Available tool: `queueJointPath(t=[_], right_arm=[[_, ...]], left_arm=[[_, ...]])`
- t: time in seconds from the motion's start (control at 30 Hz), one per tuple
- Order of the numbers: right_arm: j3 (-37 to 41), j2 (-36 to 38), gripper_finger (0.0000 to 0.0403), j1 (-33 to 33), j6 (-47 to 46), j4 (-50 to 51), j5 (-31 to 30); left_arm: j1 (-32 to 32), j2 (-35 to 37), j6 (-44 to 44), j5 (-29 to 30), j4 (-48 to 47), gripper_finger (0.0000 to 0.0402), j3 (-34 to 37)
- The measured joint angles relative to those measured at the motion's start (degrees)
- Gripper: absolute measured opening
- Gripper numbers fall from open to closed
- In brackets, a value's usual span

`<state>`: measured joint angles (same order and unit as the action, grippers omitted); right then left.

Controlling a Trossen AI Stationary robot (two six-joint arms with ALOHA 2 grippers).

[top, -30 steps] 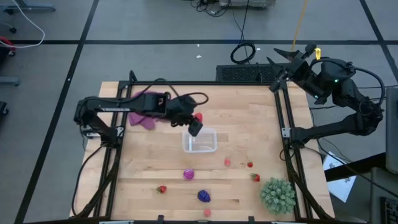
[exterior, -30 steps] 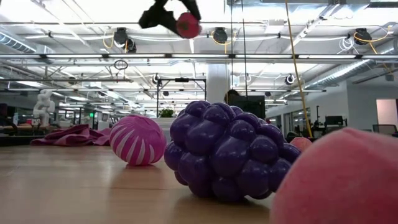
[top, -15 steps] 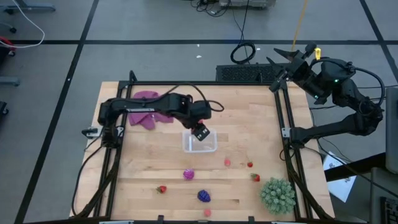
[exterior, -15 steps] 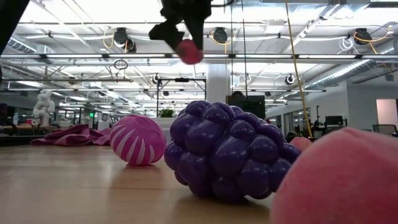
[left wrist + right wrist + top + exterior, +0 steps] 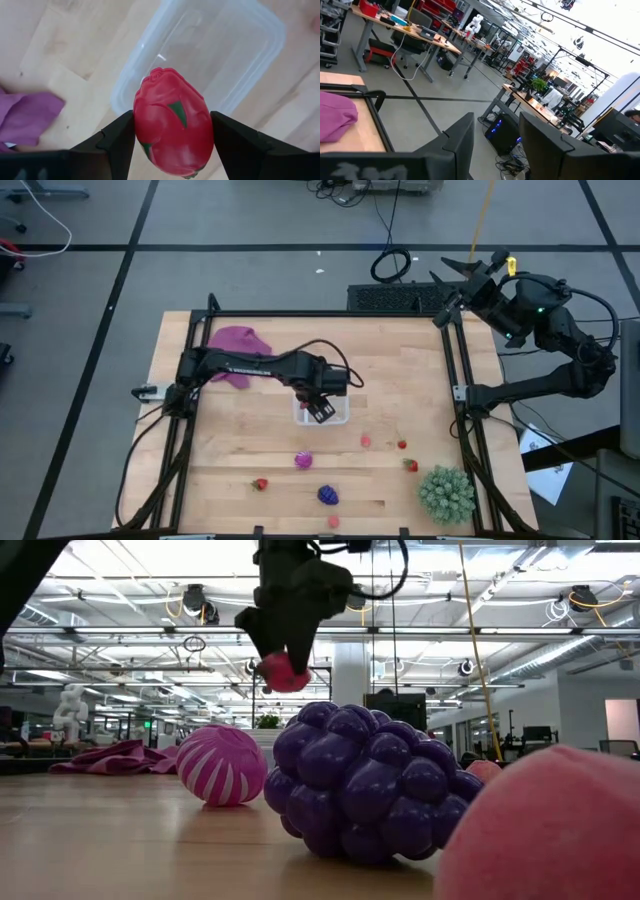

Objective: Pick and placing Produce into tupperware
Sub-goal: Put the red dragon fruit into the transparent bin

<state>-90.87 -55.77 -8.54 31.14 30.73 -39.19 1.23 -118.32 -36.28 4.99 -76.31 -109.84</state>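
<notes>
At the bottom edge of the high view's table, nearest the low camera, lies one pale pink fruit, which fills the lower right of the low view. Just behind it sits one dark blue-purple bumpy fruit, then one magenta striped fruit a little up and left. One small red strawberry lies to the lower left of that, and three more small red or pink pieces sit toward the centre right: one, one and one. That makes seven loose fruits on the wood. One green spiky plant stands in the lower right corner of the table.

At the table's centre rests the single clear tupperware, with nothing seen inside it in the left wrist view. Directly over it hangs the left gripper, its two fingers pressed against the sides of one red fruit with green leaf marks, held above the tub's opening.

Farther back, one purple cloth lies in the table's upper left.

At the upper right of the frame, off the table, the right gripper is raised, its fingers spread apart and holding nothing.
</notes>
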Motion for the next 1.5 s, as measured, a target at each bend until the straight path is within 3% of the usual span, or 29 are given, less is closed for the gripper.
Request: queueJointPath(t=[0.67,1.13,1.5], right_arm=[[0.0,0.0,0.0149,0.0,-0.4,2.6,-0.1],[0.0,0.0,0.0149,0.0,-0.4,2.6,-0.1],[0.0,0.0,0.0149,0.0,-0.4,2.6,-0.1]], left_arm=[[1.0,-8.2,0.9,2.3,1.9,0.0250,0.1],[1.0,-8.7,-0.8,2.3,4.9,0.0251,5.9],[1.0,-8.7,-0.4,2.5,5.1,0.0251,6.1]])
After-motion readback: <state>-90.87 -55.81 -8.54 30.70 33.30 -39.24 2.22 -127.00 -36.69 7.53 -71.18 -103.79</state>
